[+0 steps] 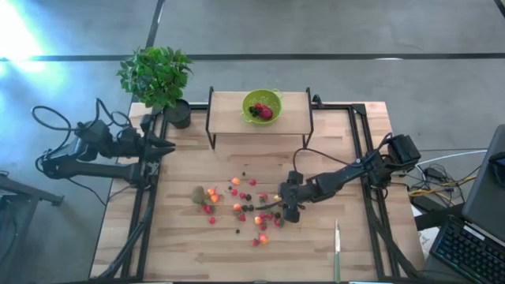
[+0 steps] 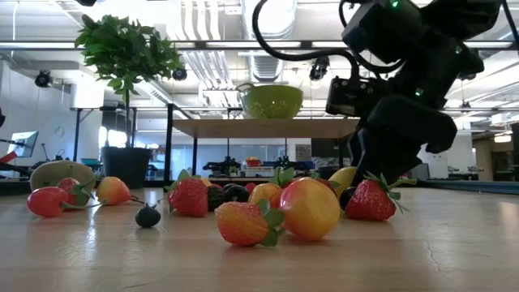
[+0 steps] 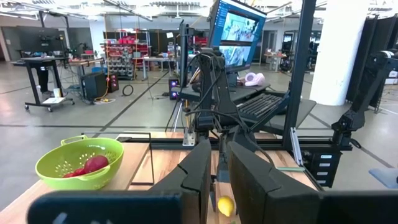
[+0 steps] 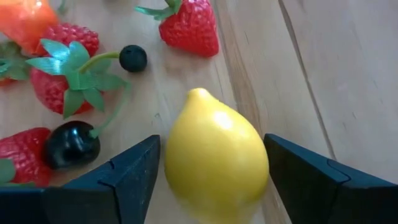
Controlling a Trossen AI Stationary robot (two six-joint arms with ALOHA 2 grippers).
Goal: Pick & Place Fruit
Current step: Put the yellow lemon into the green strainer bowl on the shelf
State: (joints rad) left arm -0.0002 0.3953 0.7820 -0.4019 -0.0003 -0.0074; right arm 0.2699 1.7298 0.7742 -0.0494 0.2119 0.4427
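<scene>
The right gripper [image 4: 211, 180] was low over the table [image 1: 181, 252], among the scattered fruit, its fingers spread wide. The yellow lemon [image 4: 214, 163] lay betw. the two fingers (a small gap on each side), not squeezed. Left gripper [image 1: 167, 146] waited at the table's left edge, fingers closed, approx. empty.

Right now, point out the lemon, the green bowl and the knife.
lemon [image 4: 216, 163]: right wrist view, middle of its yellow skin, between the open right gripper's fingers.
green bowl [image 1: 273, 98]: high view, its right rim, on the shelf.
knife [image 1: 337, 244]: high view, middle of its blade.
</scene>
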